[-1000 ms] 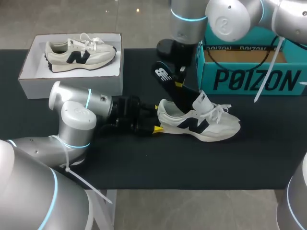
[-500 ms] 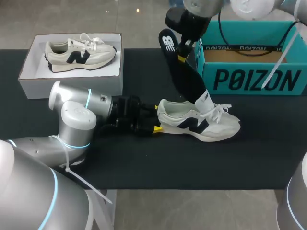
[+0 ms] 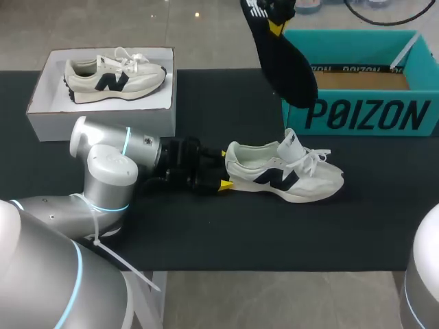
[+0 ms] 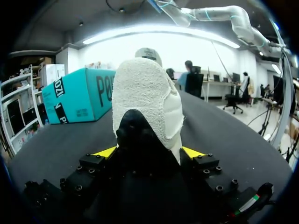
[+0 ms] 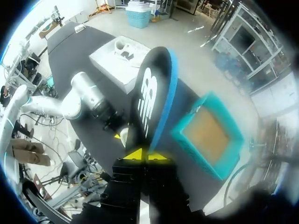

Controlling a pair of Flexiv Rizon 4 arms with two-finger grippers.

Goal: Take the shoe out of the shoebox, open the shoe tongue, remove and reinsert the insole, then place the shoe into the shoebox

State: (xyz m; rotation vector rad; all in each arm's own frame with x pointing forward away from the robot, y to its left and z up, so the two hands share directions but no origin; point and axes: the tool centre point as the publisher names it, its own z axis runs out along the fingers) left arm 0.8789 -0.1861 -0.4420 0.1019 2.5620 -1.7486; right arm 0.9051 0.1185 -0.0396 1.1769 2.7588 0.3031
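Note:
A white shoe with a dark logo lies on its sole on the black table mat, toe to the right. My left gripper lies low behind it, its yellow-tipped fingers on both sides of the heel, holding it. The black insole hangs free in the air above the shoe, in front of the teal shoebox. My right gripper is shut on the insole's upper end. In the right wrist view the insole sticks out ahead of the right gripper.
A white box at the back left holds a second matching shoe. The teal shoebox stands open at the back right, its cardboard bottom bare. My left arm lies across the mat's left front.
My right gripper has risen with the insole, pulling it out of the shoe and up toward the back. The left gripper and the shoe have stayed put.

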